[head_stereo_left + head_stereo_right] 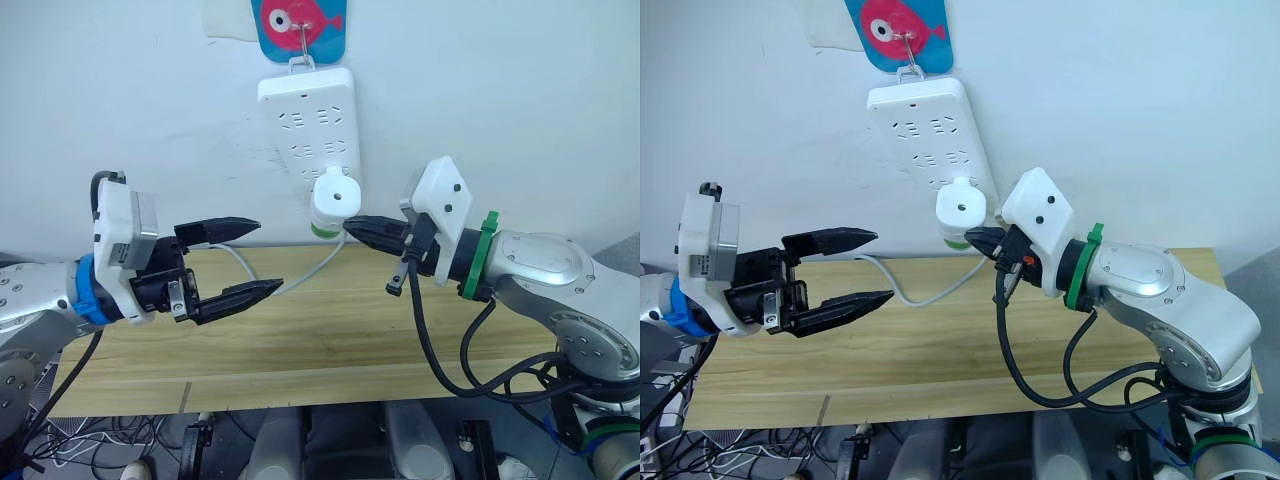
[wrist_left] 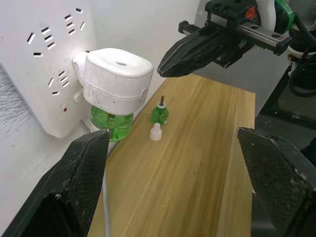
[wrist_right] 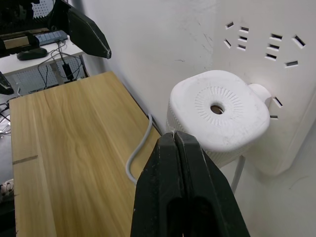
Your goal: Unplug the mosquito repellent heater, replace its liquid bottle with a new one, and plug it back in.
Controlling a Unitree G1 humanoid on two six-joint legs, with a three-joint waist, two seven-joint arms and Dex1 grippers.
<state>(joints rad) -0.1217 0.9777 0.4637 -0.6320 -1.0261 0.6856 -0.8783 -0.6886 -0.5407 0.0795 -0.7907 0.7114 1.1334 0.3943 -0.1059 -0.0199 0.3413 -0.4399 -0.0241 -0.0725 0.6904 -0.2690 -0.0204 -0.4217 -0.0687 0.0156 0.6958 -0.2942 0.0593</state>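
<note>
Both arms are silver-grey with white wrist housings and black tapered fingers; the left arm (image 1: 40, 300) wears a blue ring; the right arm (image 1: 540, 265) a green collar and looping black cable.

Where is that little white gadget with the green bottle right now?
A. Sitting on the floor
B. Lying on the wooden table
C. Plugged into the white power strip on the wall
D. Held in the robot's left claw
C: the mosquito repellent heater sits plugged into the power strip on the wall, with neither gripper holding it.
</note>
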